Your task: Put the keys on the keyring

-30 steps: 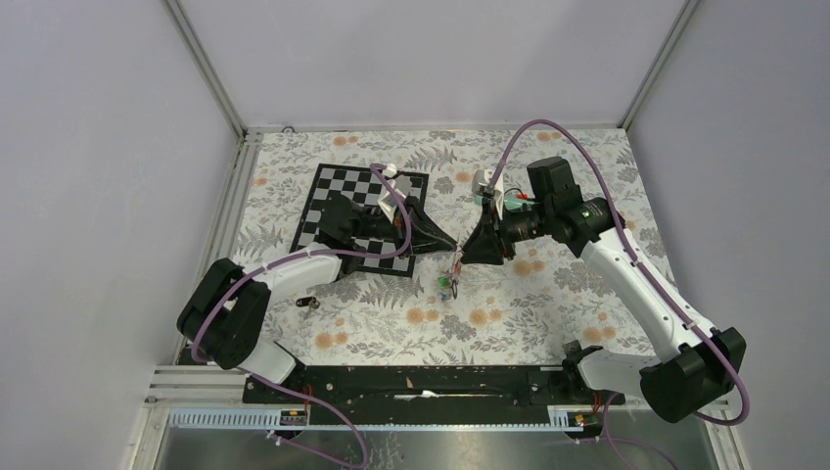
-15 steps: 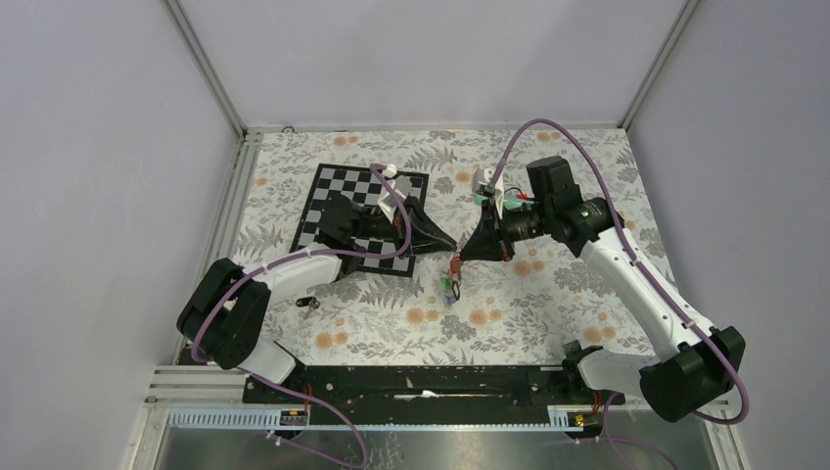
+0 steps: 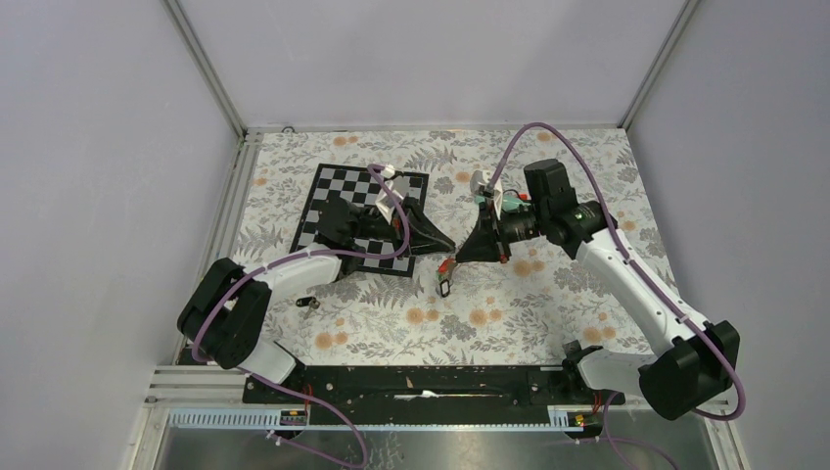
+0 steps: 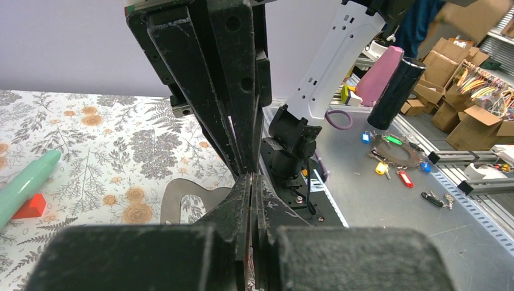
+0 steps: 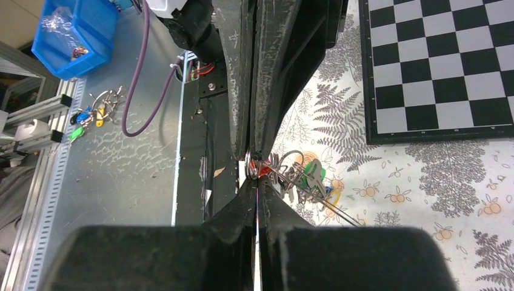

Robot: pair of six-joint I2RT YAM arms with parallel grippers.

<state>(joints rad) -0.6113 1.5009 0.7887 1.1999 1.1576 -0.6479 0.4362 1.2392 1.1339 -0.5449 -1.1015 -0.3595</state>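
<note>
Right wrist: right pincer [image 5: 256,180] clenched on one keyring [image 5: 315,200]; keys [image 5: 310,174] bunched, three coloured tags visible. Left pincer [image 4: 251,180] clenched.

Grey walls [image 3: 421,59], floral tablecloth [image 3: 391,323]

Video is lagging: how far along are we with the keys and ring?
Not done yet: several keys, green, red and blue tags, look threaded on the wire ring. In hand: left gripper and right gripper meet at its coil, jaws shut. Left: a small dark item, perhaps a key, lies by the left arm.
</note>
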